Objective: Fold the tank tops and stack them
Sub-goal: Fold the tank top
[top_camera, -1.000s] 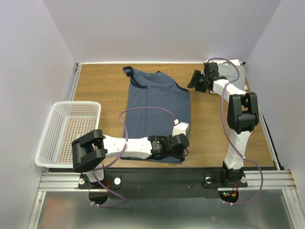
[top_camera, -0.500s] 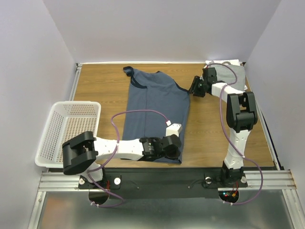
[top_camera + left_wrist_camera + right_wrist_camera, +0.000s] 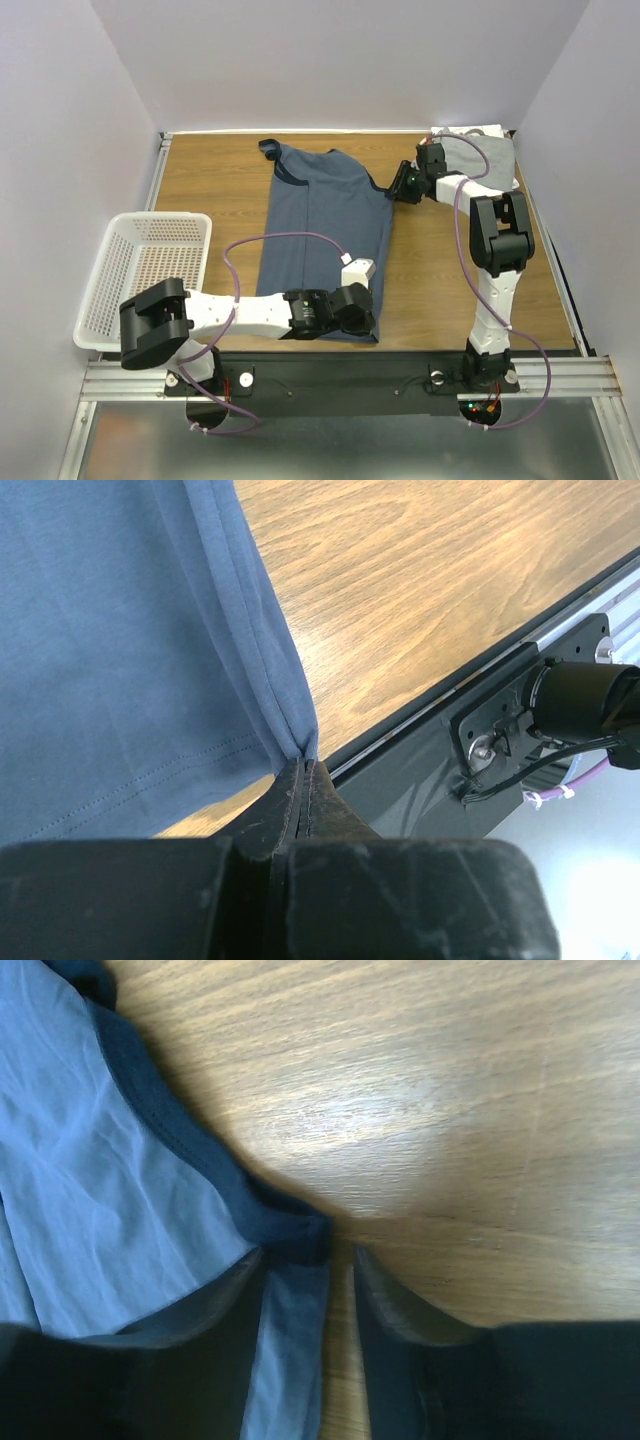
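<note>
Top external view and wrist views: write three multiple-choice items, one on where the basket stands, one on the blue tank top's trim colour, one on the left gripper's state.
1. Where does the white mesh basket stand?
A. At the far right corner
B. At the near left of the table
C. On top of the shirt

2. What colour is the trim on the slate-blue tank top?
A. Dark navy
B. Red
C. Yellow

3. What is the left gripper doing?
A. Hanging open over the basket
B. Shut on the tank top's near right hem corner
C. Resting open on bare wood

Key: 1 B, the basket sits left of the shirt, by the left arm's base. 2 A, the right wrist view shows a dark navy band along the armhole. 3 B, the left wrist view shows the fingers pressed together with the hem pinched between them.
</note>
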`<state>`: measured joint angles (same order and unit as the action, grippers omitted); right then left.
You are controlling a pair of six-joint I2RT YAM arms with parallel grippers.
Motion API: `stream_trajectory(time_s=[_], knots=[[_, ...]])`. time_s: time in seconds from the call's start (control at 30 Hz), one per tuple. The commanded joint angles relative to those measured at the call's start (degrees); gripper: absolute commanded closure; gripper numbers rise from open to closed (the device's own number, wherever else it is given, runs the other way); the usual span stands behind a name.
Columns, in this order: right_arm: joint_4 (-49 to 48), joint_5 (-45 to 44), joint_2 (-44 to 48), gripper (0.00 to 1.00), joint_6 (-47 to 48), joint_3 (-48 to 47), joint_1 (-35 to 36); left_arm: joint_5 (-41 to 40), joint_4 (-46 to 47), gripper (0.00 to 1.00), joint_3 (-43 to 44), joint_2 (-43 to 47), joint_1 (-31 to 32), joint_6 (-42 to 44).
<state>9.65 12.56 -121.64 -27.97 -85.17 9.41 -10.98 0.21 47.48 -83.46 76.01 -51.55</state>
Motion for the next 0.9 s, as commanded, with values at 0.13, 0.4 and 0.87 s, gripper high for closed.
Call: stream_trajectory(time_s=[0.13, 0.4, 0.87], knots=[[-3.9, -1.2, -0.7, 0.76, -4.6, 0.9, 0.6, 0.3, 1.3, 1.0, -1.1, 3.1, -0.2, -0.1], [-3.9, -8.5, 3.0, 0.9, -4.6, 2.5, 0.5, 3.7, 3.0, 1.0, -1.2, 2.8, 0.1, 1.6], [-0.9, -26.8, 11.7, 0.9, 0.2, 10.6, 0.5, 6.9, 6.6, 1.0, 5.6, -7.7, 5.4, 4.1]])
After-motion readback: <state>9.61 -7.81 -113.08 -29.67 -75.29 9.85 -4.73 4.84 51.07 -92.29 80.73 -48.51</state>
